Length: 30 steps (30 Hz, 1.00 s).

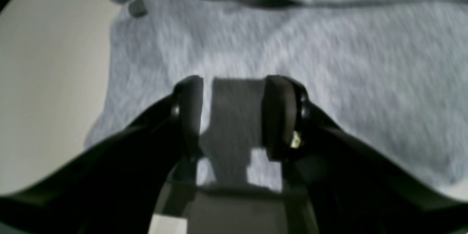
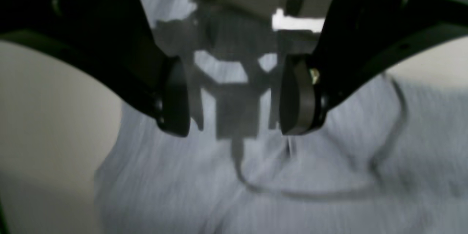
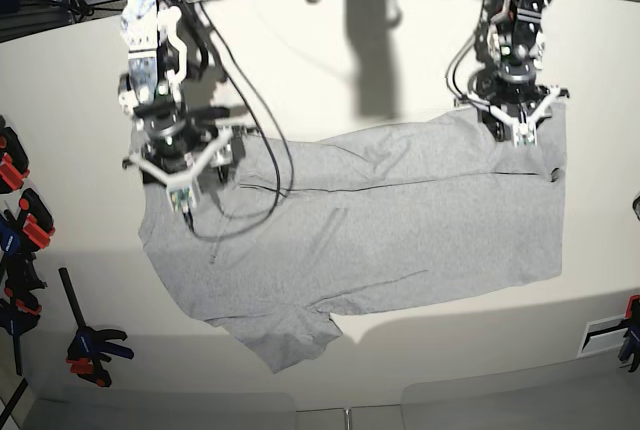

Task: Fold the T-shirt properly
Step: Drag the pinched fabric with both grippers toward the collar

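The light grey T-shirt (image 3: 380, 220) lies spread on the white table (image 3: 350, 80), plain side up, with one sleeve (image 3: 285, 335) toward the front. A long fold crease (image 3: 400, 186) runs across it. My left gripper (image 3: 520, 132) hovers over the shirt's far right corner. In the left wrist view it (image 1: 234, 80) is open and empty above the cloth (image 1: 347, 62). My right gripper (image 3: 186, 196) hovers over the shirt's far left edge. In the right wrist view it (image 2: 234, 131) is open and empty above the cloth (image 2: 292, 208).
A black cable (image 3: 262, 155) from the right arm hangs in a loop over the shirt and its shadow shows in the right wrist view (image 2: 314, 194). Clamps lie at the table's left edge (image 3: 18, 210) and front left (image 3: 90, 352). Another clamp (image 3: 630, 338) is at the right edge.
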Each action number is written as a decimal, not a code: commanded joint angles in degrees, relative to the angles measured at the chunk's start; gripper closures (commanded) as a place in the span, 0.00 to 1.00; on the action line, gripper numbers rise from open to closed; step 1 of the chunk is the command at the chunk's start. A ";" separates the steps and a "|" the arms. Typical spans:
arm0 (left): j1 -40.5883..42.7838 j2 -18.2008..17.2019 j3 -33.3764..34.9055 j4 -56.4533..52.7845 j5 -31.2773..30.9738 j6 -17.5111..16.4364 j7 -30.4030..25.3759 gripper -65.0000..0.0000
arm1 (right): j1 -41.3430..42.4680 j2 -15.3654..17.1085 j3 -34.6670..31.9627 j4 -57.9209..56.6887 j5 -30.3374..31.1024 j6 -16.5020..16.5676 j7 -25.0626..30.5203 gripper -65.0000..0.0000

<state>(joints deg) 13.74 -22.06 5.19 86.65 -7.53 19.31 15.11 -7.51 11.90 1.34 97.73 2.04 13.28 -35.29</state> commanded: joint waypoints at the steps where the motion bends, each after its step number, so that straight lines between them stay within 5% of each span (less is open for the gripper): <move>1: -0.90 -0.50 -0.33 1.07 0.55 0.59 -1.51 0.61 | 0.55 0.33 0.50 0.11 0.33 0.26 2.49 0.42; 10: -4.11 -0.81 -0.61 1.09 -0.68 0.50 0.17 0.61 | 2.56 0.33 4.39 -8.33 1.29 0.70 4.66 0.42; 15: -4.70 -0.81 -0.61 1.07 -2.23 -4.37 3.63 0.61 | 2.56 0.28 4.26 -8.39 1.42 2.69 4.17 0.42; 23: -4.31 -0.83 -0.66 1.07 -2.01 -4.63 8.07 0.61 | 2.56 0.35 4.28 -14.34 1.40 4.52 3.72 0.42; 30: -3.28 -0.83 -0.66 -4.07 -4.13 -13.51 18.99 0.61 | 2.29 0.83 4.28 -15.30 1.44 5.01 -0.07 0.42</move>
<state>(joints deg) 9.39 -22.81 4.34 83.40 -11.55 6.76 28.97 -4.93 12.27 5.69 82.52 4.38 17.85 -31.97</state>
